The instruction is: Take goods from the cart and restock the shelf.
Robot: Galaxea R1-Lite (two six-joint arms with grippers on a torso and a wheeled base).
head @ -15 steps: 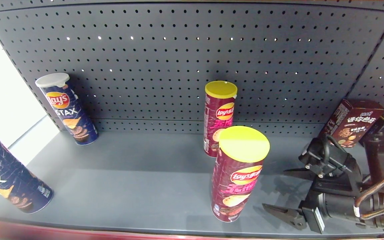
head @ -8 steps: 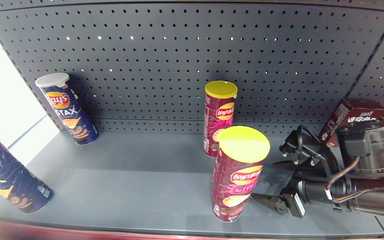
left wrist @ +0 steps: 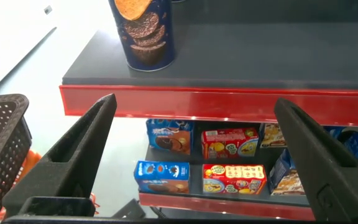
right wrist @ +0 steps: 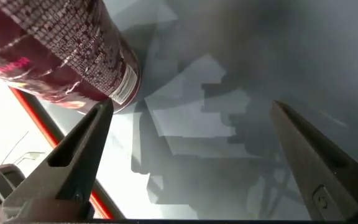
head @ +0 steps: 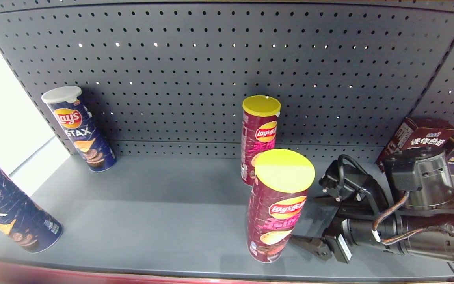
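Note:
Two maroon chip cans with yellow lids stand mid-shelf, the front can (head: 276,205) near the shelf edge and the back can (head: 259,138) by the pegboard. My right gripper (head: 305,219) lies low on the grey shelf (head: 164,213) just right of the front can, open, with its near fingertip at the can's base. In the right wrist view the front can (right wrist: 61,50) sits beside one finger (right wrist: 73,162), outside the right gripper (right wrist: 191,106). My left gripper (left wrist: 194,109) is open and holds nothing, in front of the red shelf lip (left wrist: 216,102).
Two dark blue chip cans stand at the left, one at the back (head: 79,128) and one at the front corner (head: 14,209), also the front blue can (left wrist: 143,31). Brown snack boxes (head: 420,136) sit at the far right. A wire cart basket (left wrist: 2,143) and lower-shelf boxes (left wrist: 229,162) lie below.
My right gripper slid left along the shelf up to the front maroon can. The can has shifted slightly to the left.

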